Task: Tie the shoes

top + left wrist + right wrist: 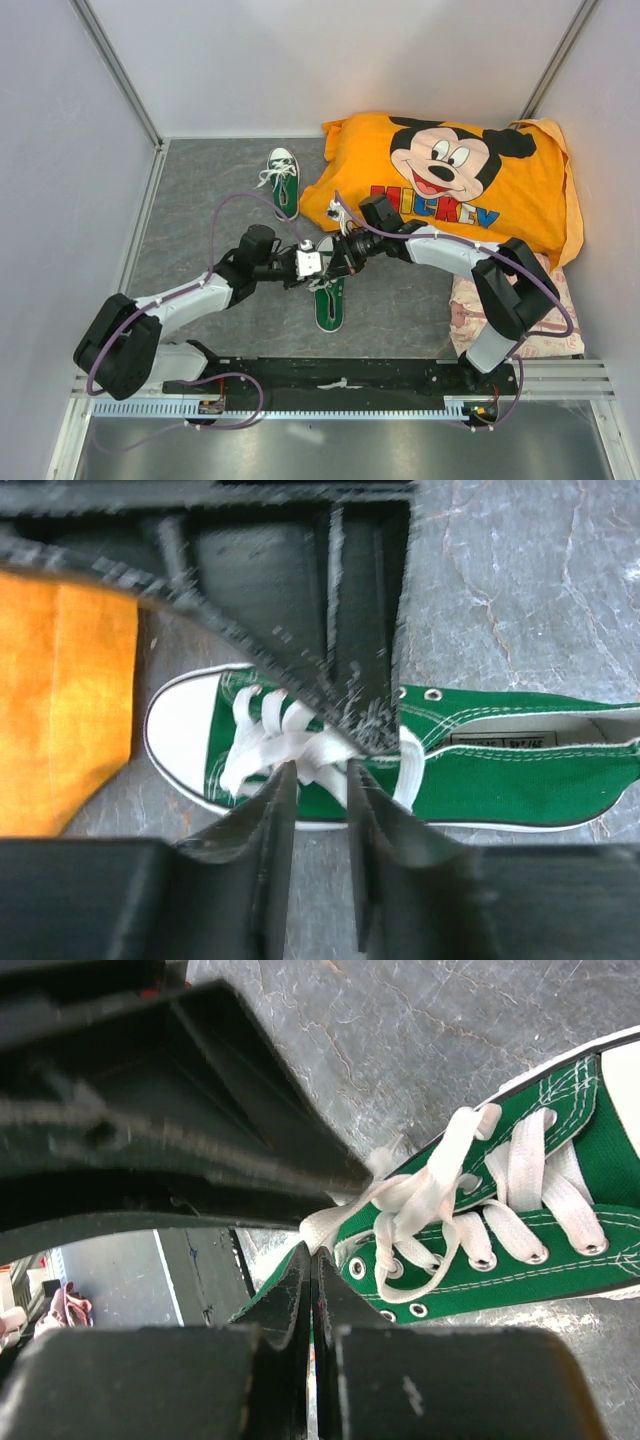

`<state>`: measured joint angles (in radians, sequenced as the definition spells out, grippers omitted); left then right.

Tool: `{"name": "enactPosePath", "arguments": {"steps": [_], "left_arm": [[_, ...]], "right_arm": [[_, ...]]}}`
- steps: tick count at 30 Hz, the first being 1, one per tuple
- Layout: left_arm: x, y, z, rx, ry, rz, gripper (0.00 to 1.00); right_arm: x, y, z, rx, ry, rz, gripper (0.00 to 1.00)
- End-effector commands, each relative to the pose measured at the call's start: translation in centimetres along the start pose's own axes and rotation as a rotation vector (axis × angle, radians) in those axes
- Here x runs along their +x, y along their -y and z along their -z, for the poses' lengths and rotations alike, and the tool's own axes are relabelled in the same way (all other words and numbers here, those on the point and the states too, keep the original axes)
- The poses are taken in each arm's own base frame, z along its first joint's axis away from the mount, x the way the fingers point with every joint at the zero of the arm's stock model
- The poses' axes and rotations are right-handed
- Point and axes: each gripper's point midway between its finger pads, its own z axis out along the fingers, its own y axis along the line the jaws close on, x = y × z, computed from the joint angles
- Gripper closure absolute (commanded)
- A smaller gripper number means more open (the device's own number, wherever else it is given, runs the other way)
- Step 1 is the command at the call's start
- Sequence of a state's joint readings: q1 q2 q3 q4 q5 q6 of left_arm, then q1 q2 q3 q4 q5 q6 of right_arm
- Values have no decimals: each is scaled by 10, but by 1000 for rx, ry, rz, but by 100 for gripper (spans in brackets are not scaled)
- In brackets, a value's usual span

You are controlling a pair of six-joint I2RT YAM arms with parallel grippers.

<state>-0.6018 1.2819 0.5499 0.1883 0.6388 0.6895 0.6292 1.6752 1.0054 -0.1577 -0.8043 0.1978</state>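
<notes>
Over the near shoe [329, 308], the right end effector [312, 1250] pinched a lace [430, 1185]; the left end effector [320, 775] stood slightly parted. Pulling hard could slip the lace free.

The left hand [312, 265] and right hand [338, 258] meet over the near shoe [329, 305] on the grey surface [200, 210]. The far shoe [284, 180] lies just beside the orange Mickey pillow [450, 180].

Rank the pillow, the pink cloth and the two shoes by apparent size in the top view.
1. Pillow
2. Pink cloth, though partly hidden
3. Far shoe and near shoe: they look alike, and the near one is partly covered, so these two are not ranked.
</notes>
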Motion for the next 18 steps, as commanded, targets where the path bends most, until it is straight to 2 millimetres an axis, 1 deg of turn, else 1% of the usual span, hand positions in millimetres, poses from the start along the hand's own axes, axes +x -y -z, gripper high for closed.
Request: {"name": "enactPosePath", "arguments": {"steps": [1,2,3,5,6,8,9,11,12,16,18], "left_arm": [[-17,-10,20,-51,76,10,51],[-12,-4,24,-50,72,12,48],[-16,-2,28,-58,85,-7,33],[-18,6,30,-54,116,-27,25],[-18,8,31,-51,125,-27,12],[-24,10,30,-40,155,-23,8],[-24,11,29,-38,163,-19,3],[-22,8,25,-45,157,4,2],[-27,4,24,-58,176,4,2],[-33,5,16,-22,204,15,2],[-33,5,12,-9,205,18,7]], "right_arm": [[-20,-11,4,-26,75,42,100],[-21,-12,5,-28,83,44,100],[-22,-12,5,-28,95,40,100],[-23,-13,6,-30,106,41,100],[-21,-13,6,-30,108,38,100],[-25,-14,7,-34,124,45,100],[-24,-14,7,-36,126,44,100],[-25,-15,7,-36,130,45,100],[-24,-15,7,-36,133,46,100],[-23,-15,8,-37,142,40,100],[-23,-16,8,-37,147,41,100]]}}
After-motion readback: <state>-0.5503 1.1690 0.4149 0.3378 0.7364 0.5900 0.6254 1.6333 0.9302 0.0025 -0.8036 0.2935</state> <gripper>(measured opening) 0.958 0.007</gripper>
